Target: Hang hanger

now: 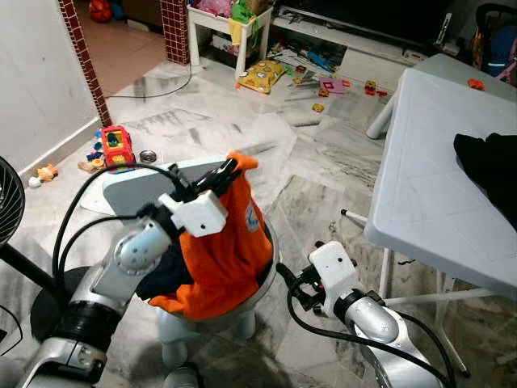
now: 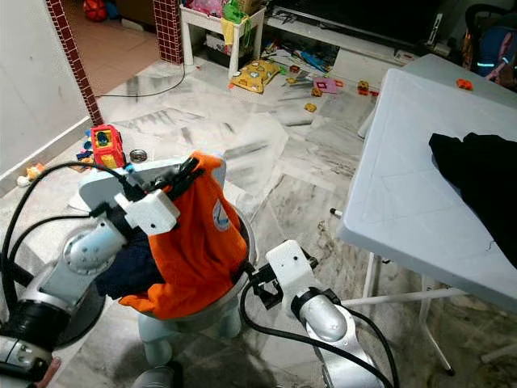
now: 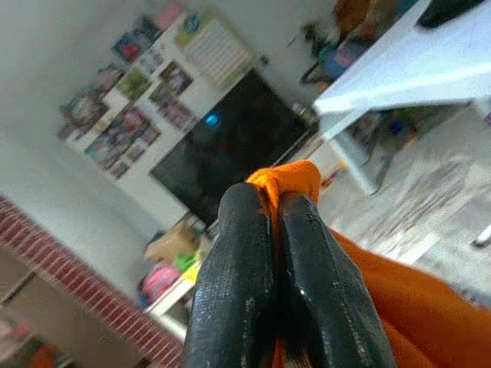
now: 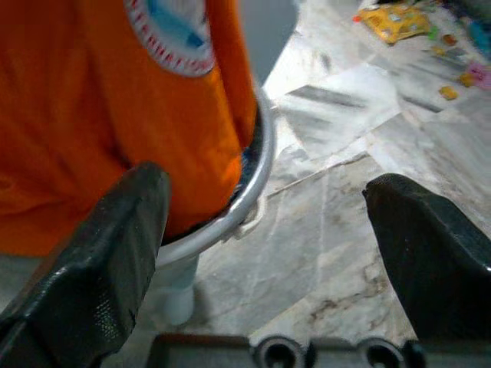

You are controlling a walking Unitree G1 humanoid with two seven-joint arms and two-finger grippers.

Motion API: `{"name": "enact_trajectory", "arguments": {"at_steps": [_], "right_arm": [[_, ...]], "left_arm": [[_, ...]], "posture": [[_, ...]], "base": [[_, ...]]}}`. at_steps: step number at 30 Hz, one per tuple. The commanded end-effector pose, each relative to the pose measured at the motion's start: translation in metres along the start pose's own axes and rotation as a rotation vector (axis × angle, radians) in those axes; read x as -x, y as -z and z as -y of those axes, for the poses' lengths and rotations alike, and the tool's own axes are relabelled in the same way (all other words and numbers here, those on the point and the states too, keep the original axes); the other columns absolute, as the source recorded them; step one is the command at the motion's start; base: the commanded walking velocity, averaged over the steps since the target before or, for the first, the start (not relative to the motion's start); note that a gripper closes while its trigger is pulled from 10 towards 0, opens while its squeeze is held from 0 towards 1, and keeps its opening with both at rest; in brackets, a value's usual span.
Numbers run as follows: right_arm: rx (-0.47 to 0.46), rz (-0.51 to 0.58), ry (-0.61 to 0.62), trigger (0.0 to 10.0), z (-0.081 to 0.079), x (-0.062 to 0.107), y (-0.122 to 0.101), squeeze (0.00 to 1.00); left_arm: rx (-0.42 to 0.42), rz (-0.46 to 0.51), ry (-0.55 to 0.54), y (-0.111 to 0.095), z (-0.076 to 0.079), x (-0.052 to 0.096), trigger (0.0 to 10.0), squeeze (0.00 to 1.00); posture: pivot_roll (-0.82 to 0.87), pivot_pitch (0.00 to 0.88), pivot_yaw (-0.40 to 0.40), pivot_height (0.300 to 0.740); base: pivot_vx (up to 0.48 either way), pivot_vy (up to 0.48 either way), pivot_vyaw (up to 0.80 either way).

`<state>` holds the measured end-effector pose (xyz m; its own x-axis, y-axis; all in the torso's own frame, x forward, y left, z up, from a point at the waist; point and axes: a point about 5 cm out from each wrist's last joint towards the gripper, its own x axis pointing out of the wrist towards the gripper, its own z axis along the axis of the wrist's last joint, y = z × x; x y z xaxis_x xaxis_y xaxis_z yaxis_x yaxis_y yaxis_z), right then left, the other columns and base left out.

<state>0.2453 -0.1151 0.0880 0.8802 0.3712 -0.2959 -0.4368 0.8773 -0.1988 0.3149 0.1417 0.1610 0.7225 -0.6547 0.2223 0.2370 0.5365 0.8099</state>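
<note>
On orange shirt [image 1: 230,242]: round emblem [image 1: 253,217], lettering unreadable.

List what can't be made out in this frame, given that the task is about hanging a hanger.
- Basket contents: in the eye views the lifted orange garment covers the opening.
- Logo on the orange garment: cut off by the right wrist view's top edge, too small in the eye views.
- Dark cloth on the white table: runs off the right edge.
- Left gripper hold: in its wrist view the fingers hide the pinched fold.
</note>
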Motion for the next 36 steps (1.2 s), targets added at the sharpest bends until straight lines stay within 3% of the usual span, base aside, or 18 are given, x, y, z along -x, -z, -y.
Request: {"name": "enact_trajectory", "arguments": {"at_steps": [1,6,7,8,11,13,15,17,18,21,22,23,24,25,29,36], "right_arm": [[-0.018,0.013,0.088,10.0,0.015,0.0,-0.001,0.0],[-0.071,0.06,0.215,10.0,0.035,-0.003,-0.009,0.0],[-0.079,0.065,0.23,10.0,0.038,-0.003,-0.01,0.0],[-0.086,0.069,0.25,10.0,0.042,-0.004,-0.01,0.0],[-0.079,0.067,0.259,10.0,0.044,-0.003,-0.009,0.0],[-0.078,0.068,0.266,10.0,0.045,-0.003,-0.009,0.0],[-0.078,0.069,0.267,10.0,0.045,-0.002,-0.009,0.0],[-0.08,0.066,0.273,10.0,0.046,0.001,-0.007,0.0],[-0.081,0.061,0.272,10.0,0.045,0.002,-0.006,0.0],[-0.082,0.049,0.263,10.0,0.042,0.004,-0.002,0.0],[-0.08,0.046,0.252,10.0,0.04,0.005,-0.002,0.0],[-0.08,0.046,0.252,10.0,0.04,0.005,-0.002,0.0],[-0.078,0.042,0.243,10.0,0.039,0.006,-0.001,0.0],[-0.076,0.039,0.238,10.0,0.039,0.006,-0.001,0.0],[-0.071,0.038,0.23,10.0,0.04,0.006,-0.002,0.0],[-0.066,0.026,0.205,10.0,0.037,0.006,0.0,0.0]], "left_arm": [[-0.063,0.024,-0.043,-0.005,-0.008,-0.009,0.0,0.0],[-0.082,0.073,-0.068,-0.014,-0.006,-0.024,0.0,0.0],[-0.051,0.083,-0.045,-0.015,-0.001,-0.028,0.0,0.0],[0.06,0.096,0.049,-0.019,0.017,-0.035,0.1,0.0],[0.138,0.056,0.145,-0.018,0.038,-0.04,0.3,0.0],[0.213,-0.014,0.2,-0.011,0.051,-0.039,1.2,0.0],[0.229,-0.028,0.204,-0.01,0.053,-0.039,1.7,0.0],[0.312,-0.11,0.228,-0.001,0.061,-0.034,1.9,0.0],[0.349,-0.147,0.222,0.004,0.063,-0.03,4.1,0.0],[0.472,-0.263,0.22,0.016,0.07,-0.019,4.2,0.0],[0.512,-0.328,0.224,0.021,0.074,-0.014,6.5,0.0],[0.512,-0.328,0.224,0.021,0.074,-0.014,6.5,0.0],[0.648,-0.453,0.239,0.029,0.086,-0.005,10.0,0.0],[0.74,-0.536,0.263,0.032,0.095,0.003,10.0,0.0],[0.758,-0.644,0.351,0.034,0.111,0.023,10.0,0.0],[0.9,-0.872,0.312,0.043,0.112,0.055,10.0,0.0]], "posture": [[0.13,0.04,-0.1,0.74],[0.12,0.0,-0.086,0.74],[0.12,0.0,-0.084,0.74],[0.12,0.0,-0.078,0.74],[0.11,0.0,-0.069,0.74],[0.1,0.0,-0.062,0.74],[0.09,0.0,-0.059,0.74],[0.09,0.0,-0.06,0.74],[0.09,0.0,-0.063,0.74],[0.09,0.0,-0.067,0.74],[0.09,0.0,-0.074,0.74],[0.09,0.0,-0.074,0.74],[0.09,0.0,-0.079,0.74],[0.09,0.0,-0.084,0.74],[0.09,0.0,-0.093,0.74],[0.1,0.015,-0.102,0.74]], "base": [[0.0,0.0,0.0],[0.0,0.0,0.0],[0.0,0.0,0.0],[0.0,0.0,0.0],[0.0,0.0,0.0],[0.0,0.0,0.0],[0.0,0.0,0.0],[0.0,0.0,0.0],[0.0,0.0,0.0],[0.0,0.0,0.0],[0.0,0.0,0.0],[0.0,0.0,0.0],[0.0,0.0,0.0],[0.0,0.0,0.0],[0.0,0.0,0.0],[0.0,0.0,0.0]]}}
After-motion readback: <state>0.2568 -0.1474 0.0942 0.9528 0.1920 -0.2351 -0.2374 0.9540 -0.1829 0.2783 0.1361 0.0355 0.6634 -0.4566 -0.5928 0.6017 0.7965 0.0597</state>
